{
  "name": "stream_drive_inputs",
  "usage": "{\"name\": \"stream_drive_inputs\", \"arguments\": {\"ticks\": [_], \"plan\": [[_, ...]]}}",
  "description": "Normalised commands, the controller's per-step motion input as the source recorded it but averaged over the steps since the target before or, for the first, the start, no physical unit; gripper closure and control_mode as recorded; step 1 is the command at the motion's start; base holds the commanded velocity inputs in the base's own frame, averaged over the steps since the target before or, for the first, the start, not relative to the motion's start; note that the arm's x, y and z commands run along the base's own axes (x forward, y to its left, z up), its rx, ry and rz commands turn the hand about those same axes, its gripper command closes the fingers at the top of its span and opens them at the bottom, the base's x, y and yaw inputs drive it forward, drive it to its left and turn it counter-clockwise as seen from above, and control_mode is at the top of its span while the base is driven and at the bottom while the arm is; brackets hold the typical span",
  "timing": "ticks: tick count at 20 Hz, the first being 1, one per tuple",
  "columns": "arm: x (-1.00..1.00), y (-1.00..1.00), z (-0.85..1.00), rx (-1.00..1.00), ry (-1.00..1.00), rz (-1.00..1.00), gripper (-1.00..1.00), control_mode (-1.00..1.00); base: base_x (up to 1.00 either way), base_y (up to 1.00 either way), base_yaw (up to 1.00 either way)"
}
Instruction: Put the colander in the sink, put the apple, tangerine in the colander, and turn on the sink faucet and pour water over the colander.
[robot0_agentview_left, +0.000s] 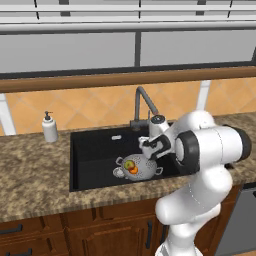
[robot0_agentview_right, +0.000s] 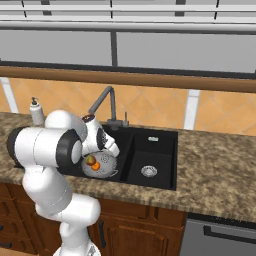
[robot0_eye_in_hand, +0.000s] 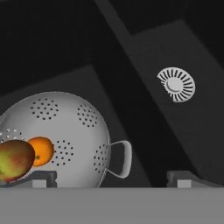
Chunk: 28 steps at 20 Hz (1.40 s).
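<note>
The colander (robot0_eye_in_hand: 61, 140) sits in the large bowl of the sink (robot0_agentview_left: 95, 150), and both the apple (robot0_eye_in_hand: 15, 159) and the tangerine (robot0_eye_in_hand: 41, 151) lie inside it, touching each other, so the first two parts of the task look finished. What is left, as far as I can judge, is the faucet (robot0_agentview_left: 142, 102): it stands at the back rim of the sink, just behind the colander, and no stream of water runs from its spout, so its lever apparently has not been turned yet. The arm rises in front of the surface (robot0_agentview_left: 30, 175) that carries the sink and bends forward over the sink, with its hand poised above the colander's right side, between the colander and the faucet base. The gripper (robot0_eye_in_hand: 111, 179) is tilted downward, looking into the sink; its jaws stand wide apart and hold nothing, one tip seen over the colander's near edge, the other over the bare sink floor toward the smaller bowl, whose round drain (robot0_eye_in_hand: 176, 84) shows beyond the divider. A soap bottle (robot0_agentview_left: 49, 127) stands on the surface left of the sink, well apart from the hand.
</note>
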Motion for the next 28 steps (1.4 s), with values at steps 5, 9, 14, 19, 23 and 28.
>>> {"name": "stream_drive_inputs", "arguments": {"ticks": [5, 9, 14, 19, 23, 28], "plan": [[0.00, -0.41, 0.76, 0.07, 0.00, 0.00, -1.00, -1.00, 0.00, 0.00, 0.00], [0.00, -0.45, 0.74, 0.07, 0.00, 0.03, -1.00, -1.00, 0.00, 0.00, 0.00], [-0.03, -0.42, 0.27, 0.01, -0.11, 0.08, -1.00, -1.00, 0.00, 0.00, 0.00], [-0.10, -0.28, 0.02, 0.00, -0.35, 0.15, -1.00, -1.00, 0.00, 0.00, 0.00], [-0.20, -0.18, 0.00, 0.00, -0.37, 0.20, -1.00, -1.00, 0.00, 0.00, 0.00], [-0.04, -0.02, 0.09, 0.00, -0.32, 0.12, -1.00, -1.00, 0.00, 0.00, 0.00]]}}
